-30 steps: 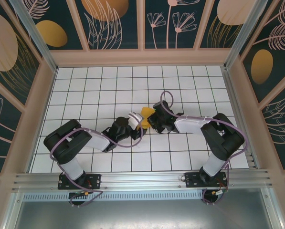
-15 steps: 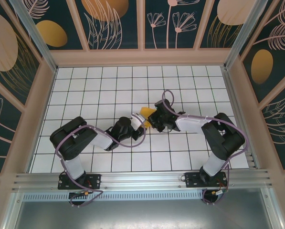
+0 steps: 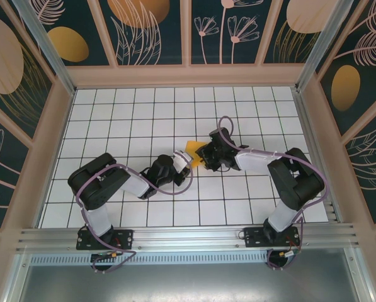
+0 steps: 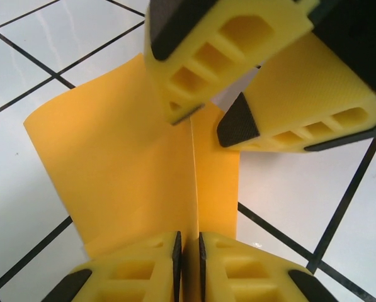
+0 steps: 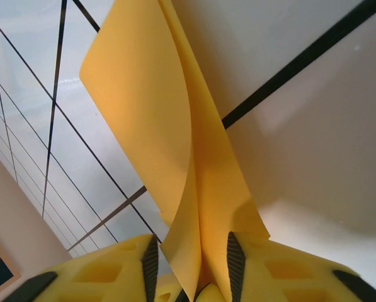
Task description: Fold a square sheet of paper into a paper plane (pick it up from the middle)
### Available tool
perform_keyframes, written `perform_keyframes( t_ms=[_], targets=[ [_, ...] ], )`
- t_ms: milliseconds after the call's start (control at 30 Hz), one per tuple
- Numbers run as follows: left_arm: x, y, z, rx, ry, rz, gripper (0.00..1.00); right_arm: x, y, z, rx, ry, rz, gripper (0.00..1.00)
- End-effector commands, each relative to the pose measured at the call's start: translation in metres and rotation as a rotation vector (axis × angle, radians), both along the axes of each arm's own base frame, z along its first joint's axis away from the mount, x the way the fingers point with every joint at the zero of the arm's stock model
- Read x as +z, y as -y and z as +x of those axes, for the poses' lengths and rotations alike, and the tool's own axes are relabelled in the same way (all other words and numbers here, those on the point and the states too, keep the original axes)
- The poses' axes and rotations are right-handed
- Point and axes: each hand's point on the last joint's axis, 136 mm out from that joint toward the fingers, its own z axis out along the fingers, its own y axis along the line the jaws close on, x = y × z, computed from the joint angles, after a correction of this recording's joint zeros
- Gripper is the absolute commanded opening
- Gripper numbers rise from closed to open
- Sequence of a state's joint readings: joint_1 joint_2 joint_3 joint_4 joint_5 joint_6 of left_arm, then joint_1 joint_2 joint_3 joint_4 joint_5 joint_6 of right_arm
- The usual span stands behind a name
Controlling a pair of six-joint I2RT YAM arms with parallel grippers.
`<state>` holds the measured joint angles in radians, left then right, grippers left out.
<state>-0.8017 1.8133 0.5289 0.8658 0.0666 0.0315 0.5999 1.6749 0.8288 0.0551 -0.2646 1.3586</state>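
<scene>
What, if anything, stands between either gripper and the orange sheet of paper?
Nothing visible does. The left gripper is slightly open around the folded sheet of paper at its crease. The right gripper has its jaws open around the same crease, further along.

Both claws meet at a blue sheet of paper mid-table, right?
Not blue: the sheet of paper is orange-yellow, as the left wrist view shows. The left gripper and right gripper do meet at it in the middle of the table.
</scene>
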Motion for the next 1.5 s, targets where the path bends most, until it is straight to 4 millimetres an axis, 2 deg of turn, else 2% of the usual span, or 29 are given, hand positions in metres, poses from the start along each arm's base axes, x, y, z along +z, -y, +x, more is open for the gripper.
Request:
perform_keyframes(
  t_ms=[0,200,400,533,633,733,900,1033,1267,1467],
  targets=[
    [-0.004,-0.001,-0.004,-0.018,0.014,0.008,0.19,0.003,-0.002,0.005,0.052,0.015,0.015,0.43],
    [-0.006,-0.004,-0.007,-0.025,0.011,0.015,0.20,-0.004,-0.005,0.005,0.101,-0.020,0.036,0.43],
    [-0.006,-0.005,-0.012,-0.040,0.014,0.019,0.22,-0.003,-0.008,0.007,0.109,-0.021,0.045,0.37],
    [-0.005,-0.006,-0.015,-0.051,0.013,0.014,0.23,-0.005,-0.015,0.005,0.137,-0.038,0.073,0.25],
    [-0.003,-0.007,-0.015,-0.044,0.020,0.009,0.24,-0.007,-0.014,0.004,0.126,-0.049,0.079,0.13],
    [0.002,-0.007,-0.011,-0.025,0.024,-0.003,0.28,-0.002,-0.010,0.006,0.099,-0.035,0.072,0.07],
    [0.013,-0.004,-0.003,0.005,0.038,-0.023,0.44,0.013,0.003,0.011,0.011,0.023,0.011,0.04],
    [0.022,0.001,0.004,0.011,0.056,-0.032,0.51,0.022,0.007,0.010,-0.051,0.051,-0.016,0.04],
    [0.040,0.010,0.014,0.012,0.102,-0.065,0.58,0.028,0.009,0.005,-0.121,0.049,-0.015,0.03],
    [0.037,0.010,0.025,0.044,0.135,-0.034,0.56,0.034,0.009,0.003,-0.153,0.047,-0.006,0.02]
  ],
)
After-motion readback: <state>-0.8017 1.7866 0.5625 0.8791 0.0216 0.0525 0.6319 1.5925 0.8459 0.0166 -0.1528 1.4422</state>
